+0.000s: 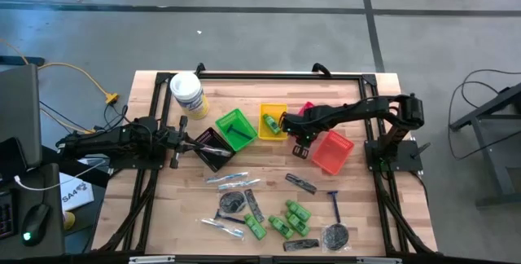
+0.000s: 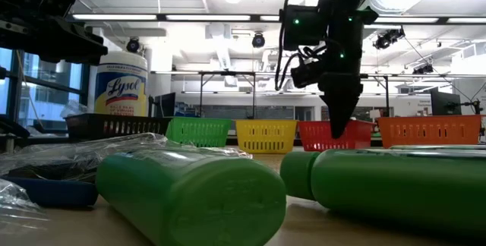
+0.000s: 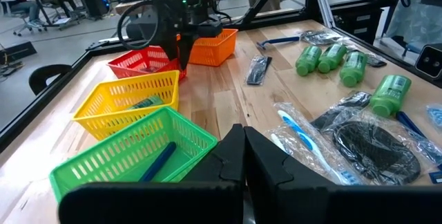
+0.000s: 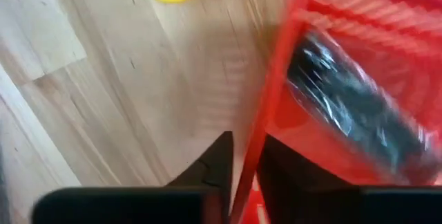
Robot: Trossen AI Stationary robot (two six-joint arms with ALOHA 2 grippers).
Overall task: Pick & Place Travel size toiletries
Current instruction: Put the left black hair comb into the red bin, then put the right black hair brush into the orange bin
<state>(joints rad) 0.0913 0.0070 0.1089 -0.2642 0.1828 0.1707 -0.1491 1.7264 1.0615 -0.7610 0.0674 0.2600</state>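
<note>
**Pinching the red basket wall — risk of dragging it**

Gripping at the red basket point(image 4: 324, 58): the right gripper point(image 4: 243, 156) has its 2 fingers closed narrow, astride the basket's thin wall, near the middle of the worktop point(image 1: 269, 174) beside the yellow basket point(image 1: 272, 121). 1 dark wrapped item point(image 4: 359, 106) lies inside the red basket.

Risks, as judged:
- Lifting now could tip or drag the basket — the wall looks caught between the fingers.
- A tipped basket would spill the dark wrapped item.

Left gripper point(image 3: 243, 156) waits fully closed, empty, over the black basket to the left of the green basket point(image 3: 131, 156). Remaining toiletries — green bottles point(image 1: 286, 219), razor point(image 1: 334, 204), combs point(image 1: 301, 183) — lie along the near edge.
</note>
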